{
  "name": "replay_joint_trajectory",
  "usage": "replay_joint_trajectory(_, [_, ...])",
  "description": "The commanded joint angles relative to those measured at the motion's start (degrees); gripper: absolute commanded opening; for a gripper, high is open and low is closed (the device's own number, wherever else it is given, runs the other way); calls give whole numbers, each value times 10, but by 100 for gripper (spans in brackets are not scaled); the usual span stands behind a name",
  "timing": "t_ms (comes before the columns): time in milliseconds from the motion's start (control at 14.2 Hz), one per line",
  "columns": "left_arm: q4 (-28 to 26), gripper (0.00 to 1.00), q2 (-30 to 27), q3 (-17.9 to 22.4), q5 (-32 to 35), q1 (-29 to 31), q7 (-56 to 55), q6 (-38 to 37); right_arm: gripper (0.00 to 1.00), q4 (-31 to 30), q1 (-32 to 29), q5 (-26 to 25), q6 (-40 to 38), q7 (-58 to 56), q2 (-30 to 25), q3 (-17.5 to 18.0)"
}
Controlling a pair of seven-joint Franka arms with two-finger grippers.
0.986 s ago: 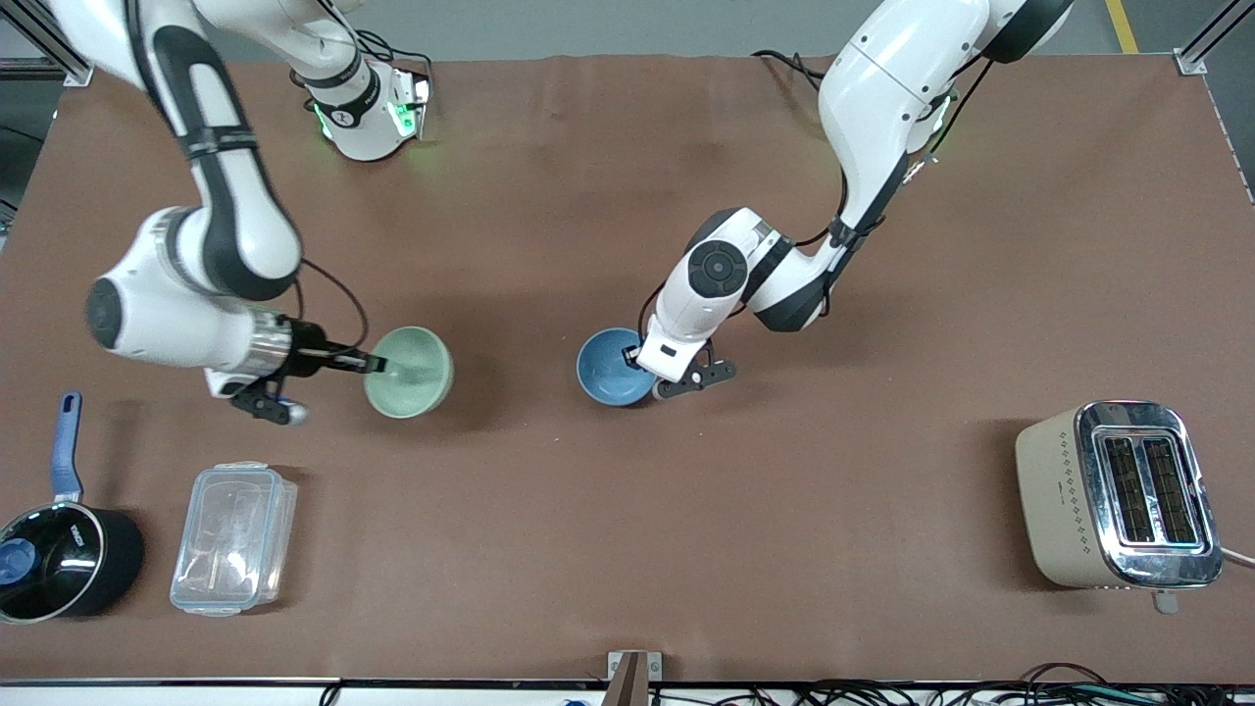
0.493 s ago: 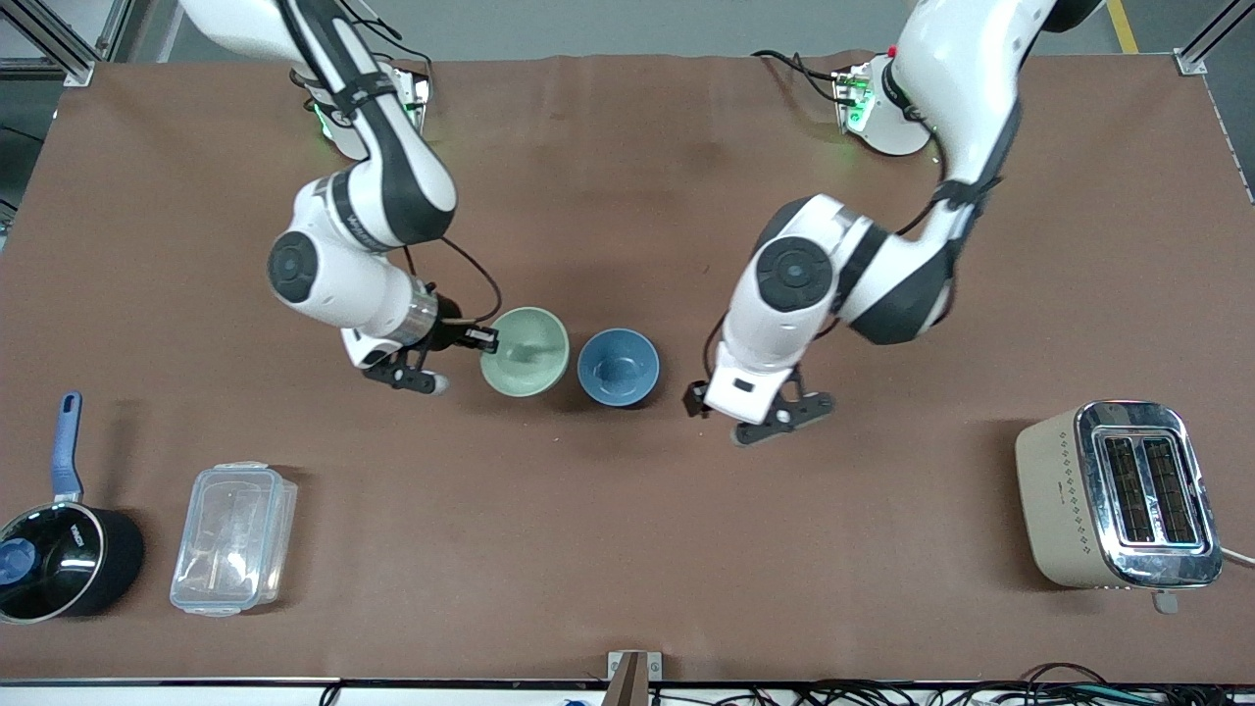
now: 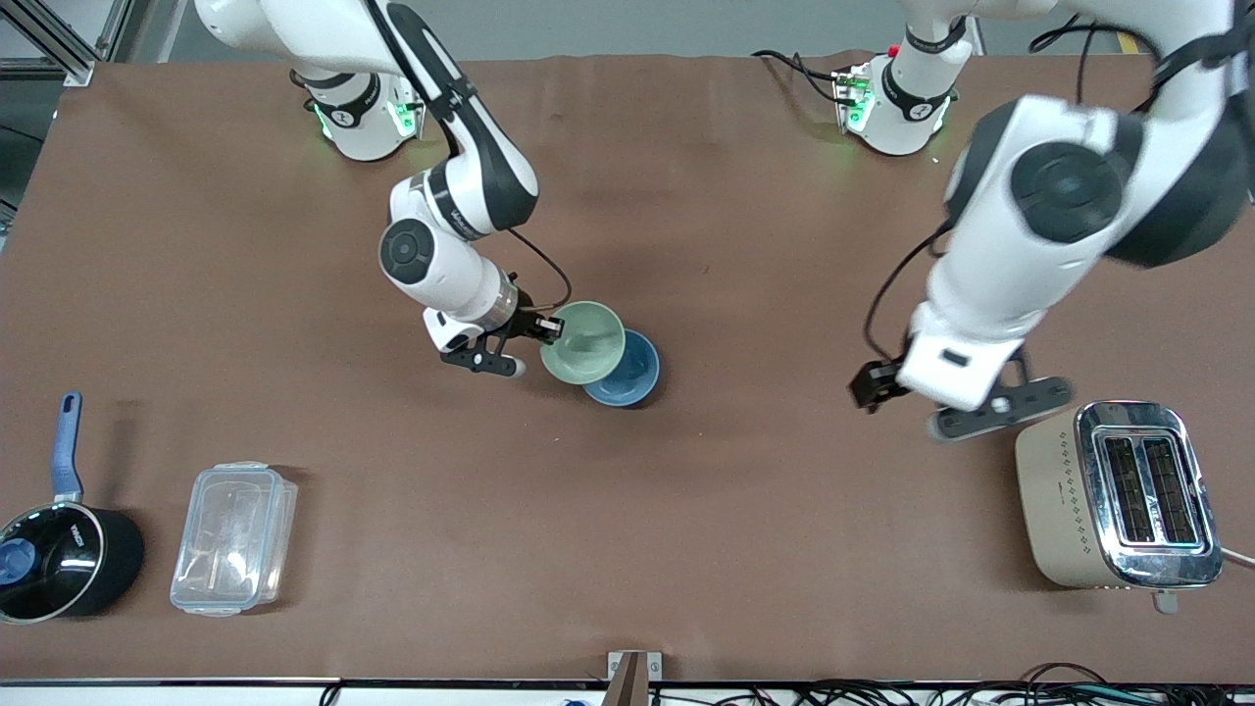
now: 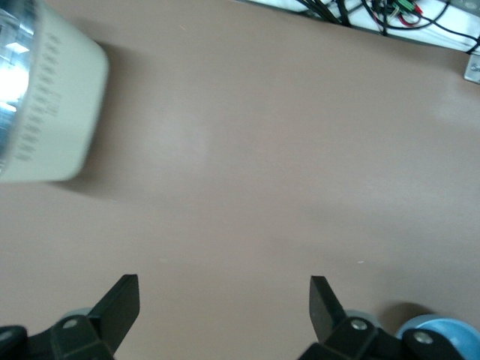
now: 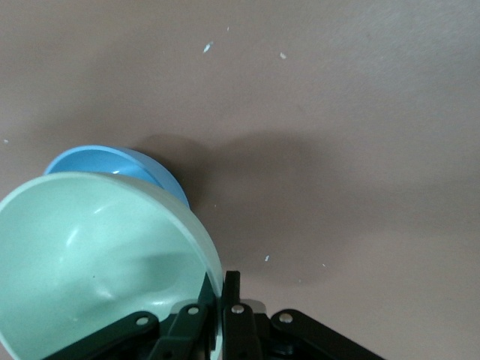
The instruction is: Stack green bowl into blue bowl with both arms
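Right gripper (image 3: 551, 330) pinches the rim of the green bowl (image 3: 584, 343) and holds it tilted in the air, partly over the blue bowl (image 3: 627, 375), which sits near the middle of the table. Left gripper (image 3: 868, 384) hangs with fingers spread wide, holding nothing, over the table close to the toaster (image 3: 1118, 495) at the left arm's end; this arm is moving. The green bowl looks light, stiff and glossy, so probably slippery. A thin rim pinch can slip; a firm grip on the rim seems best.
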Motion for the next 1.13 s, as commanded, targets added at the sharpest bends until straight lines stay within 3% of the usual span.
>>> replay_joint_trajectory(0, [-15,100,-46,-7,0,19,51,-44,6,6,22,8,26,25,16,-7])
replay_joint_trajectory(282, [-45,100,-105,1,-50,45,114,-81,6,57,33,7,33,69,53,-7])
replay_joint_trajectory(634, [-141,100,-200,95,-121,42,253,-87,7,68,37,6,32,75,64,-7])
replay_joint_trajectory(915, [-190,100,-245,102,-121,40,273,-87,8,71,38,5,37,75,83,-8])
replay_joint_trajectory(986, [-196,100,-255,104,-121,39,283,-87,12,72,38,5,38,75,83,-8])
replay_joint_trajectory(1056, [-203,100,-263,111,-121,37,287,-87,26,73,38,6,38,75,83,-7])
